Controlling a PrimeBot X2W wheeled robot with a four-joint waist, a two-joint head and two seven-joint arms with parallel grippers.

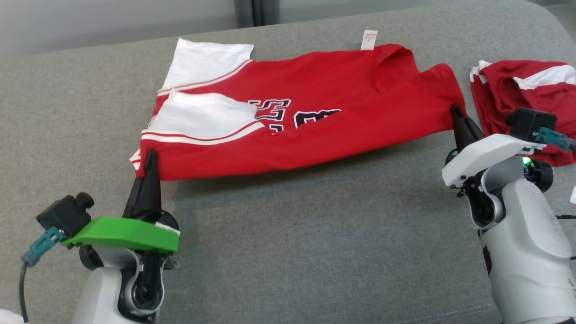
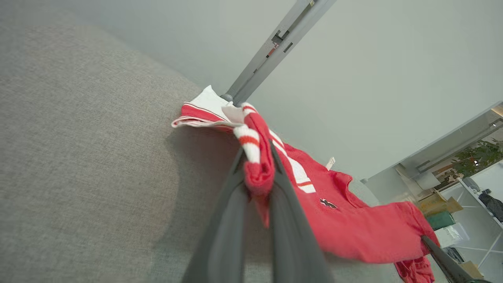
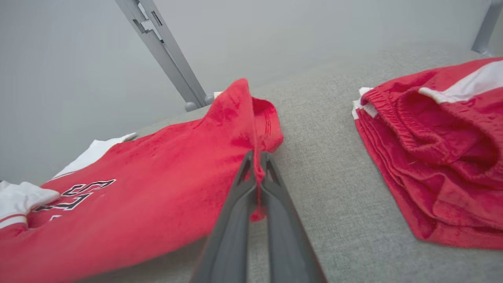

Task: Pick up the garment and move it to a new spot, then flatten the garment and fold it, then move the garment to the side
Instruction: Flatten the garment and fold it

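Note:
The garment [image 1: 315, 112] is a red shirt with white sleeves and dark numbers, spread lengthwise across the grey cushion [image 1: 292, 234]. My left gripper [image 1: 151, 155] is shut on its near left corner, where red and white fabric bunches between the fingers [image 2: 257, 165]. My right gripper [image 1: 455, 109] is shut on the near right corner, a thin red fold pinched between its fingertips [image 3: 257, 165]. The near edge of the garment hangs slightly off the cushion between the two grippers and casts a shadow. A white label [image 1: 368, 39] sticks up at the far edge.
A second red and white garment [image 1: 526, 99] lies folded in a pile at the right, close behind my right wrist; it also shows in the right wrist view [image 3: 440, 153]. Bare grey cushion stretches in front. A grey post [image 3: 165, 55] stands behind the cushion.

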